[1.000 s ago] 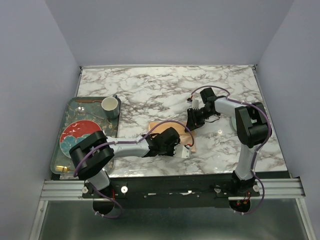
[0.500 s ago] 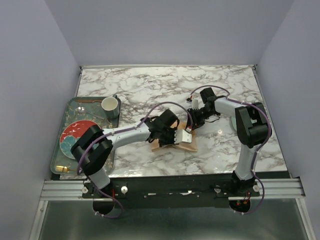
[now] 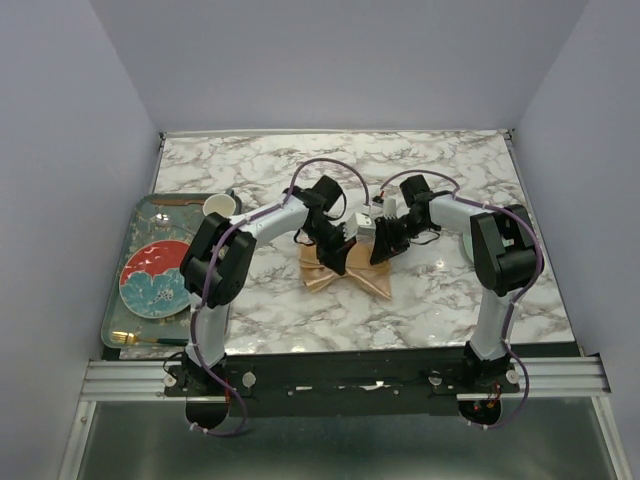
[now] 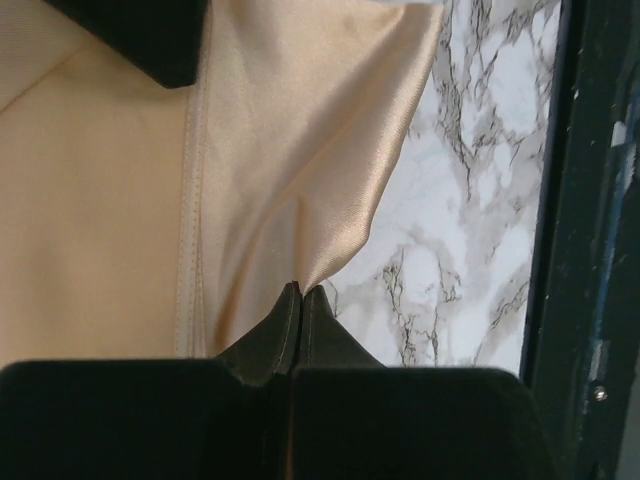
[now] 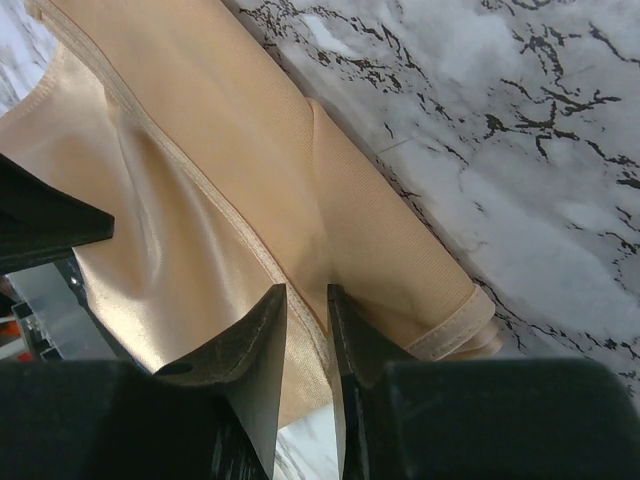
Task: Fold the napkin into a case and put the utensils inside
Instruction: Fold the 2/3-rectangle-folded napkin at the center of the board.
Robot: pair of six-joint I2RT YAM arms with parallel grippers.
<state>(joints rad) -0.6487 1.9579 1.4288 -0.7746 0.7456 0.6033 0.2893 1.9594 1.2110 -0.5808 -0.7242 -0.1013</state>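
In the middle of the table, the napkin (image 3: 345,275) lies half folded and bunched, and you've got both arms on it. The left gripper (image 4: 302,290) is pinched fully together with a bit of the cloth's edge caught at its tips. The right gripper (image 5: 306,290) is nearly closed, with the hemmed fold clamped between its fingers.

What matters for the next fold, I'd say: the right pinch point sits on the far side of the cloth, the left one on its near edge. The rest of it spreads out, long axis running left to right. It's no slim pocket yet.

Count: one napkin, one tray (image 3: 112,300) off to the left, holding one plate (image 3: 155,278) and one cup (image 3: 218,207). I can make out only one gold utensil (image 3: 128,340), along the tray's near edge. That's well apart from the cloth, and your left arm is nearer.
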